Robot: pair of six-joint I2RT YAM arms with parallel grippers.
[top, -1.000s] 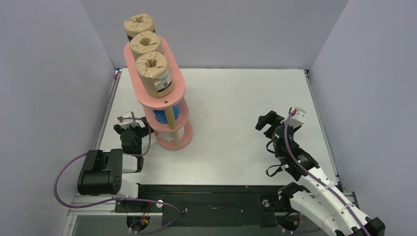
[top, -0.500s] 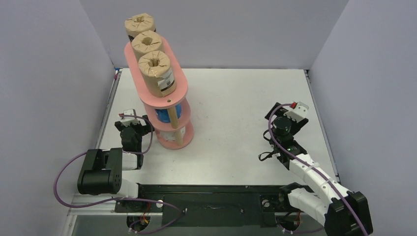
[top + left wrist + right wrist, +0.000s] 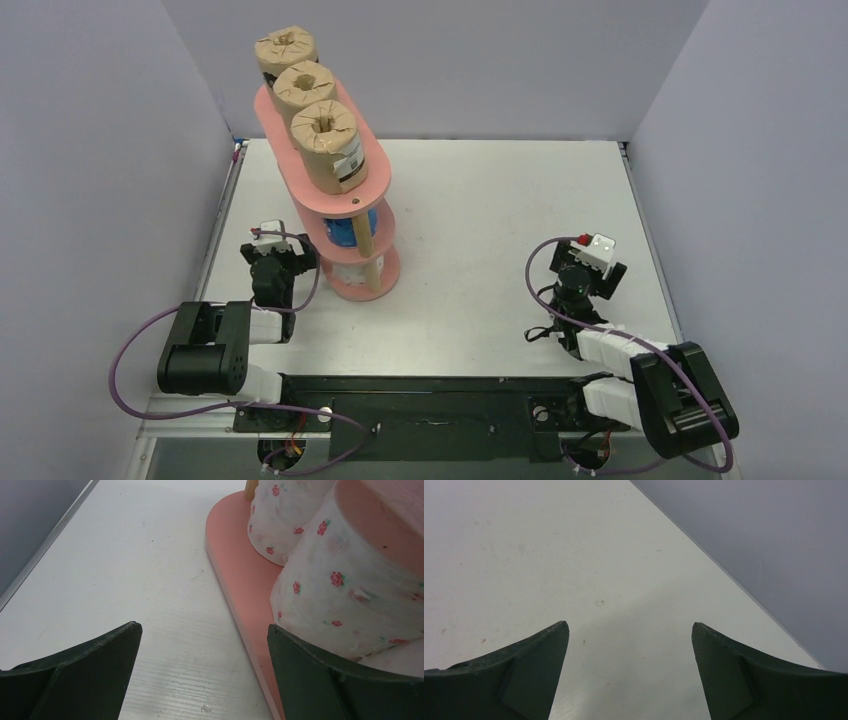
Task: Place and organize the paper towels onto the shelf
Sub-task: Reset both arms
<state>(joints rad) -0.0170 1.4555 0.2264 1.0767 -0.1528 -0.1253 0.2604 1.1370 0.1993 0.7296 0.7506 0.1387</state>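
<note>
The salmon-pink shelf [image 3: 368, 178] stands at the left of the table. Three brown rolls [image 3: 326, 140] stand on its top board. A blue roll [image 3: 345, 233] shows on the middle tier and a white pink-dotted roll [image 3: 343, 269] on the bottom tier. The left wrist view shows two white dotted rolls [image 3: 345, 590] on the bottom board [image 3: 240, 575]. My left gripper [image 3: 281, 258] is open and empty, just left of the shelf's base, its right finger next to the board's edge. My right gripper [image 3: 585, 272] is open and empty over bare table at the right.
Grey walls enclose the table on the left, back and right. The table's left edge rail [image 3: 45, 545] runs close to the left gripper. The right wall [image 3: 764, 540] stands near the right gripper. A black base rail [image 3: 420, 405] lies along the near edge.
The shelf has shifted right and turned a little. My left gripper has moved right with it. My right arm has drawn back toward its base and folded down.
</note>
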